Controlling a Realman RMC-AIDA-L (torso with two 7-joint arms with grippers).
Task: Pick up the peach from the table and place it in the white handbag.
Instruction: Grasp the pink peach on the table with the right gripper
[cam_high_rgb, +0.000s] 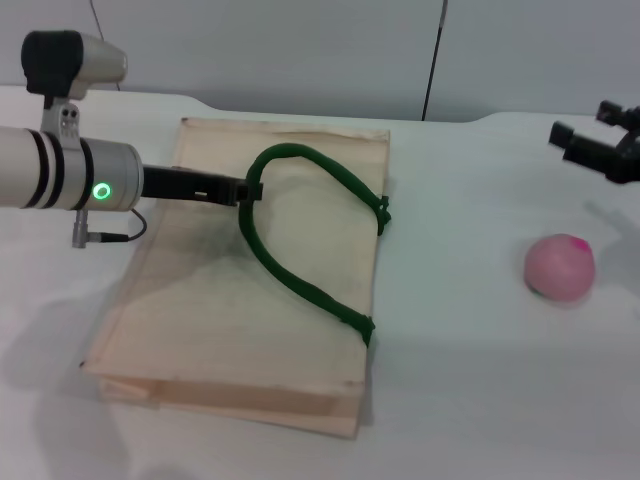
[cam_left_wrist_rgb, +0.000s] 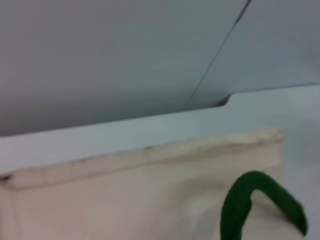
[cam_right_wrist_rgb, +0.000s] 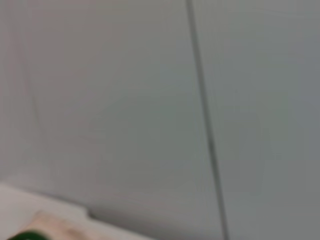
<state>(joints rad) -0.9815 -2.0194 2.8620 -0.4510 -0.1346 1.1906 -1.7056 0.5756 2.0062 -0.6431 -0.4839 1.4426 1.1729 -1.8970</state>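
While the peach (cam_high_rgb: 560, 267) lies below, right gripper (cam_high_rgb: 598, 140) hovers open.

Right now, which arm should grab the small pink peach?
Right. The right gripper hangs near the small pink peach on the table's right side; the left gripper is at the cream handbag's green rope handle.

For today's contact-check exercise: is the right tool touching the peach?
Apart. The head view shows the right tool up near the far right edge, with a clear stretch of bare white table between it and the peach.
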